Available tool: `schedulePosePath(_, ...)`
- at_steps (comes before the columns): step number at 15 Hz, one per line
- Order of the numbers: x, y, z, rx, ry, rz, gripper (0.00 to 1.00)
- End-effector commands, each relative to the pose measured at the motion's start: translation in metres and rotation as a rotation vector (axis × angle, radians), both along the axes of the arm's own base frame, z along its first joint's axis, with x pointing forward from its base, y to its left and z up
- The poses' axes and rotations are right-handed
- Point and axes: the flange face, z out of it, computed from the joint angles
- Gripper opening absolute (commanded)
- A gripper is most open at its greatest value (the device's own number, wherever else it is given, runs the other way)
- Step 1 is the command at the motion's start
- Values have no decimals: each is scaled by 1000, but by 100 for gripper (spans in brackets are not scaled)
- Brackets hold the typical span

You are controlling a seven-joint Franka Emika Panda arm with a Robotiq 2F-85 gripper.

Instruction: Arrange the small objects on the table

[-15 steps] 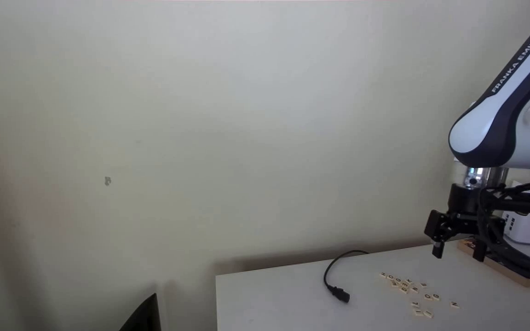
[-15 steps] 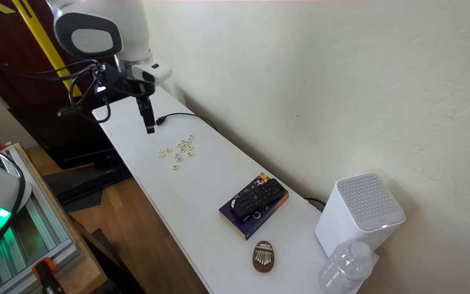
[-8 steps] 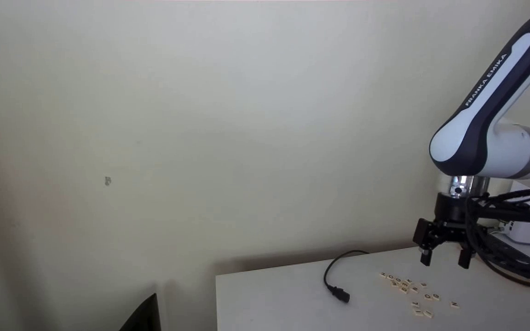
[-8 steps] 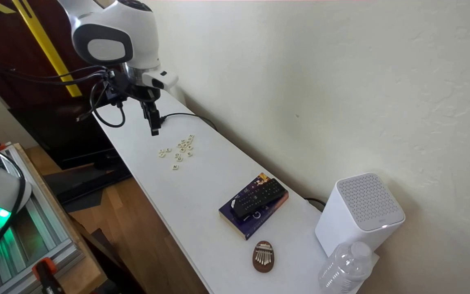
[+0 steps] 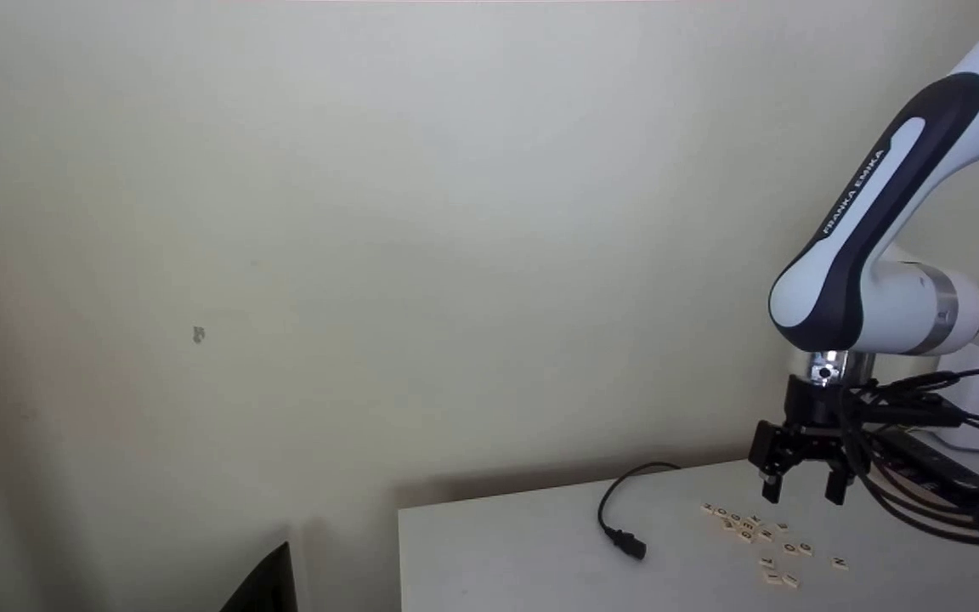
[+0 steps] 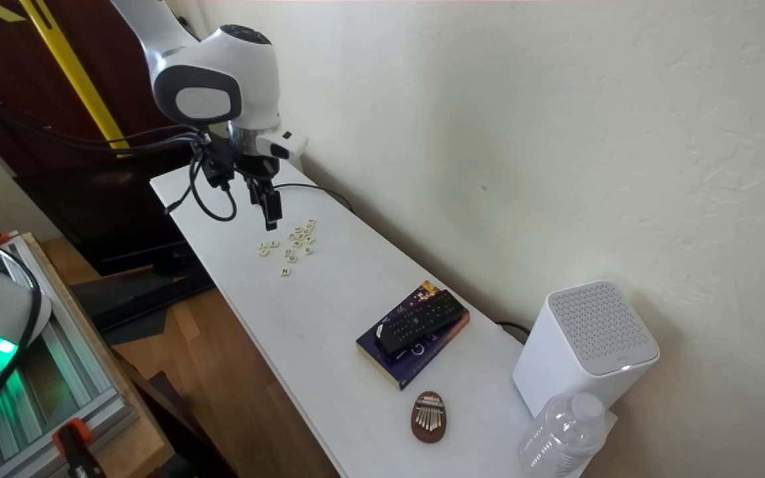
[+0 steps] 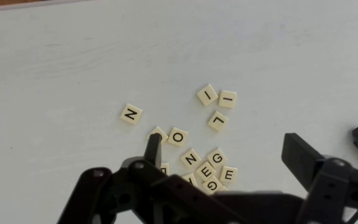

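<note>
The arm [image 5: 859, 246] is coated in white and bordered by dark trim [image 5: 953, 98], on which FRANKA EMIKA is printed in pale lettering [image 5: 853, 193]. Its cylindrical joint [image 5: 897, 302] is circled by a grey band [image 5: 942, 310]; near the wrist, a shiny metal collar [image 5: 831, 367] is fitted. A pale rounded plate [image 6: 203, 103] is framed in dark grey. The jaws are formed of black links [image 7: 328, 189], dotted with silvery screws [image 7: 139, 165] and tipped with blocky pads [image 7: 300, 158]. Black cables [image 5: 914, 382] are bunched alongside.

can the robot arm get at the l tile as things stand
Probably yes: the jaws hang open and empty above the table, and in the wrist view nothing lies on the L tile, though the nearby I tiles could crowd a grasp.
</note>
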Motion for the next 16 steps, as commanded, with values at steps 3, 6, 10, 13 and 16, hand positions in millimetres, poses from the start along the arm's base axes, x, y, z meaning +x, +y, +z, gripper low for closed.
schedulePosePath(3,15,-10,-37,-49,-40,103,100)
schedulePosePath(6,11,-15,-50,-86,-53,141,100)
schedulePosePath(10,5,-19,-60,-108,-67,173,74)
schedulePosePath(13,7,-17,-65,-106,-85,175,58)
schedulePosePath(16,6,-16,-69,-107,-93,177,37)
